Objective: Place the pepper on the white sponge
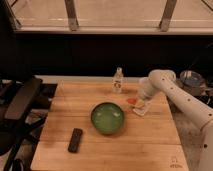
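At your far left, a black chair (22, 102) is sitting just beside the left edge of the wooden table (150, 142). On the table's near left part, a flat black object (75, 140) is lying at a slight angle, well apart from everything else. Moving right, a green bowl (107, 118) is resting upright near the middle of the table, and you are looking down into its pale green inside. Behind it, toward the far edge, a clear bottle (118, 80) is standing upright. Right of the bowl, the pepper (131, 101) is showing as a small red-orange patch low at the table surface, just beside the left side of the white sponge (141, 109). It is not lying on top of the sponge. The sponge itself is lying flat between the bowl and the table's right edge. Your pincer (143, 100) is hanging directly over the sponge, pointing down, with the pepper just to its left. You cannot tell how far the pincer is open or whether it has hold of the pepper. The white arm (185, 102) is reaching in from the lower right and bending down toward that spot. Beyond the arm, off the table's far right corner, a round bluish container (189, 78) is sitting.
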`<state>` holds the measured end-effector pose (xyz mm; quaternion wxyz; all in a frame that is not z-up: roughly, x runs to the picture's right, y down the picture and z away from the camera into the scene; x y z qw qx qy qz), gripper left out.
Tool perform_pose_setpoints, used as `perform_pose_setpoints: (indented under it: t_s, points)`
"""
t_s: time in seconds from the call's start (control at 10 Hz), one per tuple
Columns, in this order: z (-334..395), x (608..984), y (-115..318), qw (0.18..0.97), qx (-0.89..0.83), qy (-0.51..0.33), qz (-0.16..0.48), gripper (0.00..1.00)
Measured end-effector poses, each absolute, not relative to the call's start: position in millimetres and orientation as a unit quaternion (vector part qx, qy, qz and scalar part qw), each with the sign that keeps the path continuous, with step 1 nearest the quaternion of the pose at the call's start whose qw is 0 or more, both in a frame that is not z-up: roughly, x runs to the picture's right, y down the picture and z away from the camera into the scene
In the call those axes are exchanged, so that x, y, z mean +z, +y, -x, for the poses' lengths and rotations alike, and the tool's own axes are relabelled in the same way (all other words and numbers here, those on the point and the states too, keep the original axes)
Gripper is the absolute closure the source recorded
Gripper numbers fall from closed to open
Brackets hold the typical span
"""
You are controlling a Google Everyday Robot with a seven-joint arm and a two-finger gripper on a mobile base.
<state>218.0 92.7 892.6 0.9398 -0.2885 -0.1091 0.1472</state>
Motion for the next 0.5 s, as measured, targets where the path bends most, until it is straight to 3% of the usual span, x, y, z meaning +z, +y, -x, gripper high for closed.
perform_pose_setpoints:
  t_s: [0.2, 0.5]
  points:
    - [-237.2, 892.2, 104.9, 0.934, 0.174, -0.093, 0.298, 0.23]
    - [-253.6, 890.5, 114.4, 0.929, 0.203, -0.08, 0.298, 0.21]
